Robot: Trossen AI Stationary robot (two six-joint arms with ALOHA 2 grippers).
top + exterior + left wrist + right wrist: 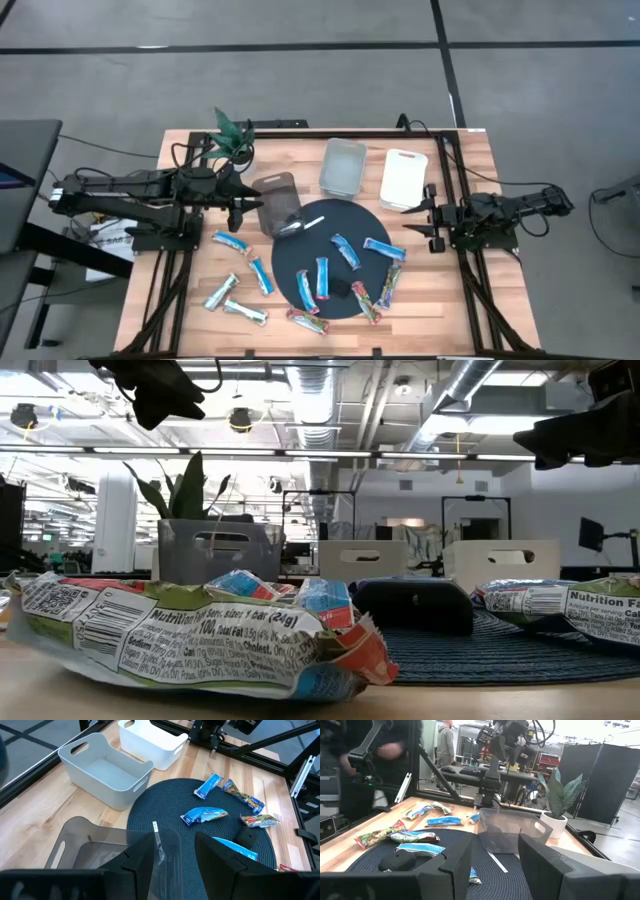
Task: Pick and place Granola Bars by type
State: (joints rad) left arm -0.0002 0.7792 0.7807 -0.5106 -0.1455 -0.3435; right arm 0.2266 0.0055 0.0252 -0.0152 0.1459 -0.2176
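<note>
Granola bars lie scattered flat on the round dark mat (300, 255) and on the wood near it. Blue ones (345, 250) (383, 248) (203, 815) rest on the mat, and red/green ones (365, 300) (243, 796) (380, 836) sit at its right edge. Silvery ones (220, 292) and more blue ones (230, 241) are on the bare wood to the left. One multicoloured wrapper (200, 635) fills the low view. My left gripper (240, 200) (174, 855) hovers open beside the smoky bin, above the table. My right gripper (432, 220) (495, 860) waits open at the table's right side.
Three bins stand at the far side: a smoky translucent one (278, 200), a light grey one (343, 165) and a white one (404, 178). A white stick (300, 225) and a small black block (343, 290) lie on the mat. A potted plant (232, 130) is at the far left.
</note>
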